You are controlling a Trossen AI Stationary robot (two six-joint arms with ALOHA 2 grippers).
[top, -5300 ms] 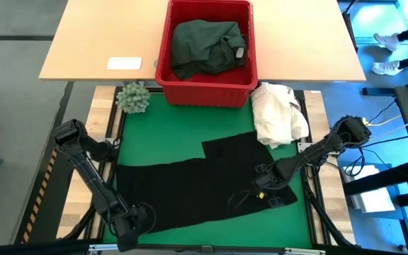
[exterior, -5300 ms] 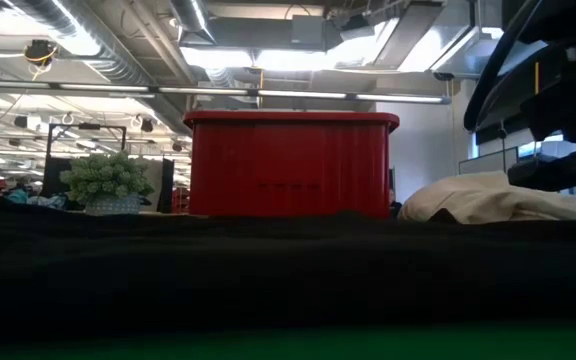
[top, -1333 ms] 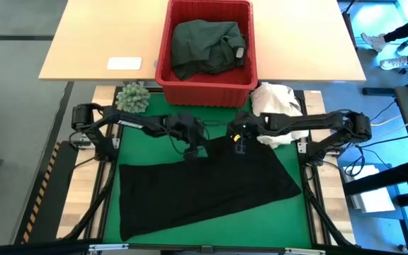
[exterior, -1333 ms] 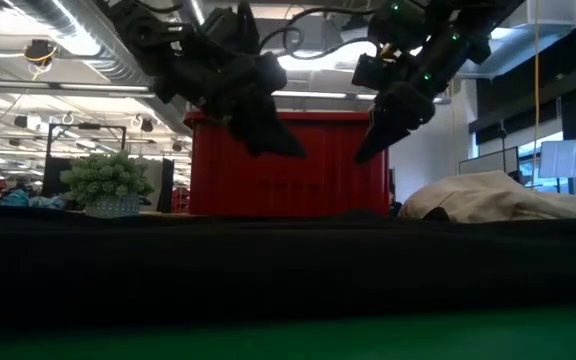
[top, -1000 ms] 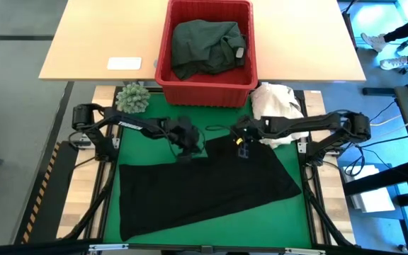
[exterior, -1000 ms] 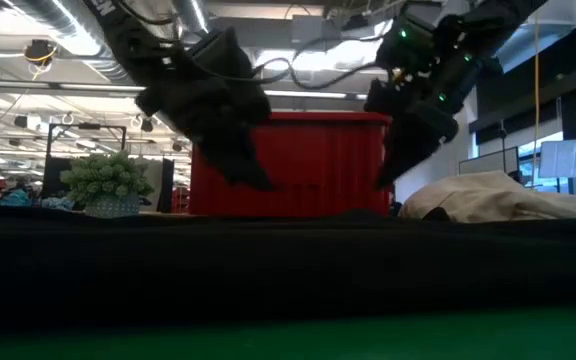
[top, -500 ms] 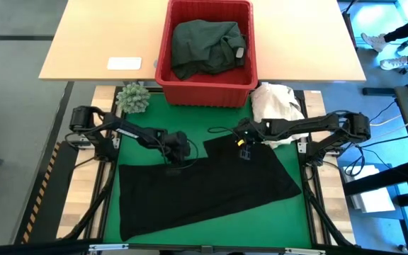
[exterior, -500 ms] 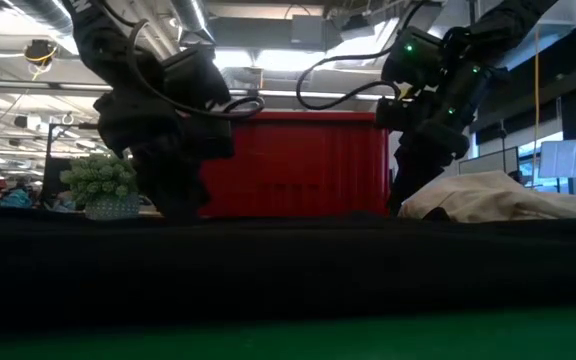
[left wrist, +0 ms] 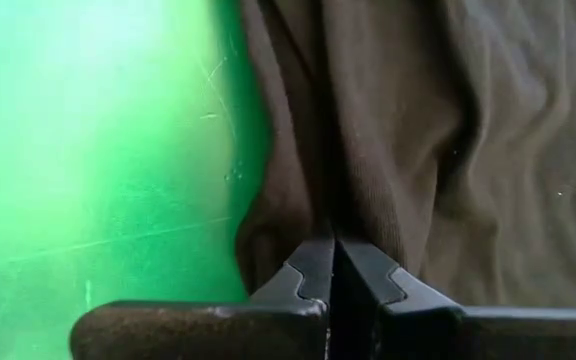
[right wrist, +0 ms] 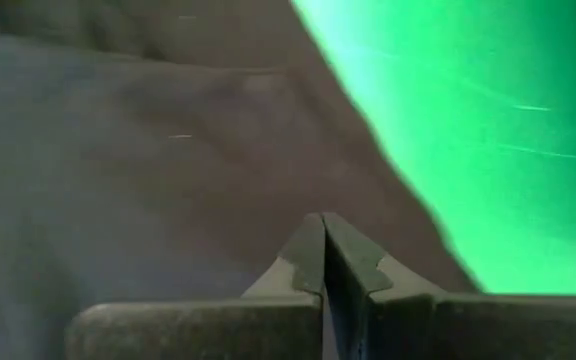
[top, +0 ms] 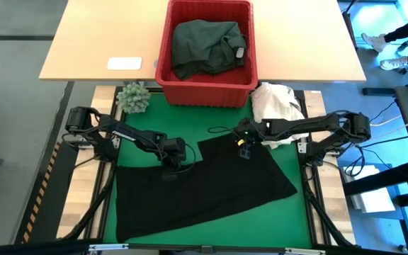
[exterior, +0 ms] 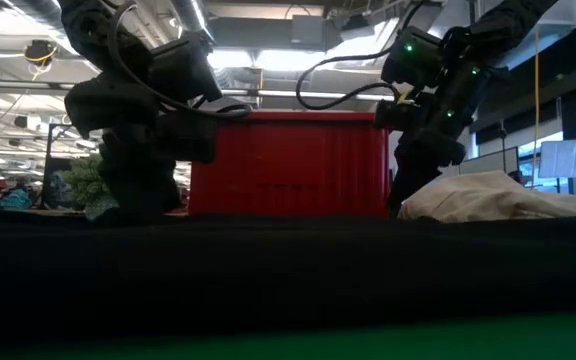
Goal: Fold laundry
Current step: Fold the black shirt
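On the green mat at the counter's near half, a black garment (top: 204,184) lies spread out, reaching from the mat's left edge almost to its right edge, with its far edge stepped and a little bunched. At the left part of that far edge the left gripper (top: 170,164) is down on the cloth; its wrist view shows its two fingers pressed together with a pucker of dark fabric (left wrist: 408,140) rising just ahead of them, so it looks clenched on the garment's edge beside bare green mat (left wrist: 98,150). Toward the right, the right gripper (top: 244,151) sits at the raised far corner of the same garment, fingers (right wrist: 343,265) likewise closed tight, with cloth beneath and ahead of them; whether a fold of it is actually pinched cannot be told from this angle. Beyond the mat, at the counter's far edge, a red basket (top: 165,49) holds a dark green garment (top: 207,42) waiting its turn, and a cream cloth heap (top: 278,113) lies at the mat's far right corner. My judgement is that the step in hand is squaring up the black piece before its first fold. The next move calls for both arms to draw the far edge evenly, keeping it taut so no crease gets locked in.
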